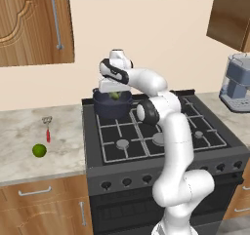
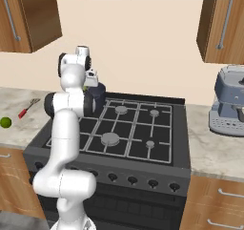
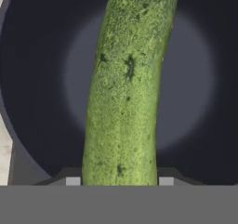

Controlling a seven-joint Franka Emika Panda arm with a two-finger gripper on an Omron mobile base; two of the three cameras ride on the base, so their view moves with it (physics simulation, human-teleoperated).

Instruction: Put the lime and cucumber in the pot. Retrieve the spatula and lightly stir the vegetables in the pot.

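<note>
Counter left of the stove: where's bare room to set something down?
Free: the counter front strip below the lime, and the back strip from the spatula to the wall. Crowded: the pot, where the gripper holds the cucumber.

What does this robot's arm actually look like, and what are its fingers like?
The arm is a chain of smooth, rounded glossy white segments with dark bands at the joints, on a bulbous white base. No loose cables or markings are visible. The gripper ends in two small dark fingertips, each with a pale grey square pad.
</note>
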